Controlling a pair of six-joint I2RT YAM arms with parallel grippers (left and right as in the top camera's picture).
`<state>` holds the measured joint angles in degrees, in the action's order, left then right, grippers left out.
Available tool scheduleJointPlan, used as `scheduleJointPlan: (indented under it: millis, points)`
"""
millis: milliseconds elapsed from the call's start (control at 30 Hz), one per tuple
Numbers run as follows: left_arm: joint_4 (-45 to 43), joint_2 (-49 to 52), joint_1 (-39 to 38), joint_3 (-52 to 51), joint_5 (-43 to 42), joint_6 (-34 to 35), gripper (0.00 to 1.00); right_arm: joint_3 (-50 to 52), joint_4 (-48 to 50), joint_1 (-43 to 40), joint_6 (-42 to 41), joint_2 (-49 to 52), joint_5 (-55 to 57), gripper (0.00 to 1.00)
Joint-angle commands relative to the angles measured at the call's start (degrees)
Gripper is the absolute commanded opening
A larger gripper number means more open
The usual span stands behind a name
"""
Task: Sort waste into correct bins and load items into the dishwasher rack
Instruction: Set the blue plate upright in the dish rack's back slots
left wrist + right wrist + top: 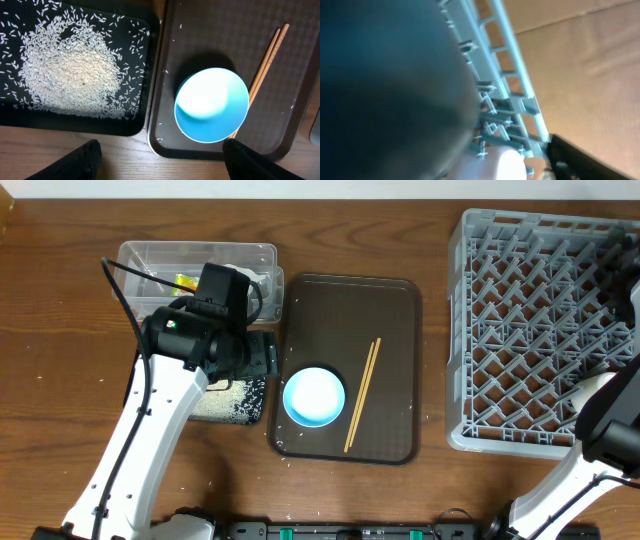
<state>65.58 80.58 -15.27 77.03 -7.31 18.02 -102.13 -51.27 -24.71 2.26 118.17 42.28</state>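
My left gripper (160, 165) is open and empty, hovering above the table edge between the black tray (145, 75) and the brown serving tray (200, 30). A heap of white rice (70, 70) lies in the black tray. The pale-blue bowl (211, 104) stands upright on the serving tray with the chopsticks (265, 60) beside it. The clear tub (200, 252) holds the yellow-green wrapper (185, 280). My right gripper (520, 160) is at the grey rack (530, 330), jaws apart. A white cup (505, 165) lies in the rack, beside a large blurred blue shape (385, 90) that hides one finger.
A few stray rice grains (160, 137) lie on the serving tray's near left corner. My left arm (160, 410) crosses over the black tray and tub in the overhead view. My right arm (610, 420) covers the rack's near right corner.
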Motion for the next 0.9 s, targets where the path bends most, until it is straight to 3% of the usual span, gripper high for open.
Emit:
scheduleJointPlan:
  millis: [0, 433, 667, 867]
  points:
    - [0.2, 0.3, -0.2, -0.4, 0.3, 0.3, 0.8, 0.3, -0.9, 0.8, -4.2, -5.6, -5.4, 0.99]
    - [0.2, 0.3, -0.2, -0.4, 0.3, 0.2, 0.81, 0.3, -6.3, 1.9, -4.5, -25.2, -56.1, 0.99]
    - [0.4, 0.3, -0.1, -0.4, 1.0, -0.2, 0.82, 0.6, -15.5, 10.0, -4.6, -27.0, -56.1, 0.99]
    - [3.1, 0.3, 0.2, -0.4, 5.8, -0.1, 0.82, 4.7, -17.6, 20.0, -5.2, -27.0, -53.0, 0.99]
